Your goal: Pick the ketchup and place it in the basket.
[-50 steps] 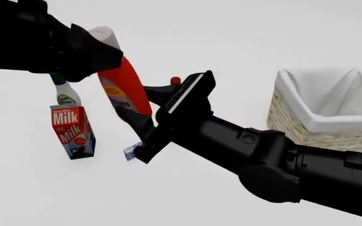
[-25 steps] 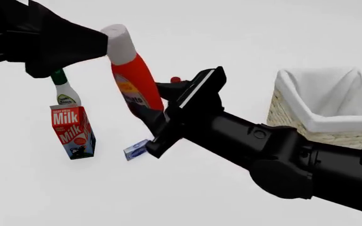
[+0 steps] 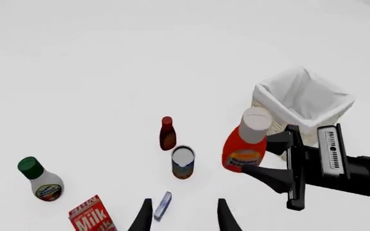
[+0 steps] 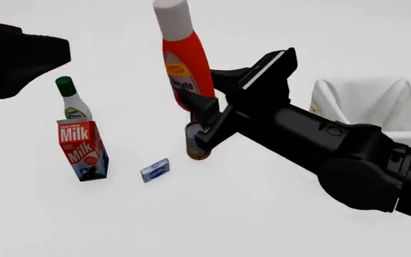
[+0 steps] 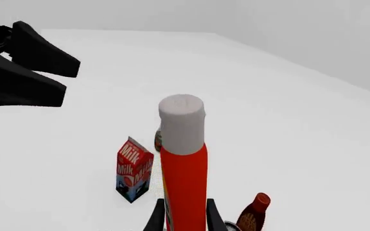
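Ketchup lifted, now in the right gripper alone

We hold the ketchup (image 4: 185, 61) upright in the air, clamped low by the right gripper (image 4: 204, 101); since 1 second ago the left gripper (image 3: 183, 216) has let go and backed off, fingers apart. The basket (image 4: 377, 107) waits right, partly hidden behind our arm.

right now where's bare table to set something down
Bare table lies in front of the red milk carton and small blue box, and between the dark red bottle and wicker basket. Crowded around the tin can.
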Tool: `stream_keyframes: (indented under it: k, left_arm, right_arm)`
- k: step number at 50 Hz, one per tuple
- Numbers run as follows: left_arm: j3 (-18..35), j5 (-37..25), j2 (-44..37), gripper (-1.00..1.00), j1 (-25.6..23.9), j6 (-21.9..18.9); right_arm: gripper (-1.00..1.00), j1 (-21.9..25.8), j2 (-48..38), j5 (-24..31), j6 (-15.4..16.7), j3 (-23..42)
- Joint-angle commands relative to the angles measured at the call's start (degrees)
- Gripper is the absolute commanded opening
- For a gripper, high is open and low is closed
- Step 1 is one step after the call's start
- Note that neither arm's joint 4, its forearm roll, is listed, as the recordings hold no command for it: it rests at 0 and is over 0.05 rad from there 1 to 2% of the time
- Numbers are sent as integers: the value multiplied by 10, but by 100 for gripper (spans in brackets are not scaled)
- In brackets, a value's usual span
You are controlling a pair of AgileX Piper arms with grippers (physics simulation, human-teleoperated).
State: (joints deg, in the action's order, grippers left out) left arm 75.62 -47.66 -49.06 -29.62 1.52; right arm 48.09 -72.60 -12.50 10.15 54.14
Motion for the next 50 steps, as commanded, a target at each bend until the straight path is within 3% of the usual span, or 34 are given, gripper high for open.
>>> stream_keyframes:
  k: [1, 2, 6, 7, 10, 23, 33, 50]
  left_arm:
    - [-97, 71, 46, 100, 60, -2]
    - [-103, 76, 52, 100, 57, 16]
    - [-120, 91, 70, 100, 65, 7]
    - [-128, 108, 88, 100, 82, -26]
    - [-154, 128, 100, 100, 96, -30]
    - [-220, 184, 139, 100, 140, -10]
    - [-244, 204, 153, 100, 153, 12]
    - [-263, 230, 154, 100, 149, 9]
  right_arm:
    - [-100, -25, 32, 27, -9, 0]
    - [-100, -30, 32, 30, -7, 2]
    - [-100, -37, 39, 35, -8, 0]
    - [-100, -40, 41, 36, -10, 0]
    - [-100, -49, 46, 39, -14, -2]
    - [-100, -90, 68, 46, -27, -18]
    - [-100, -129, 92, 50, -42, -34]
    - [-100, -197, 132, 66, -64, -63]
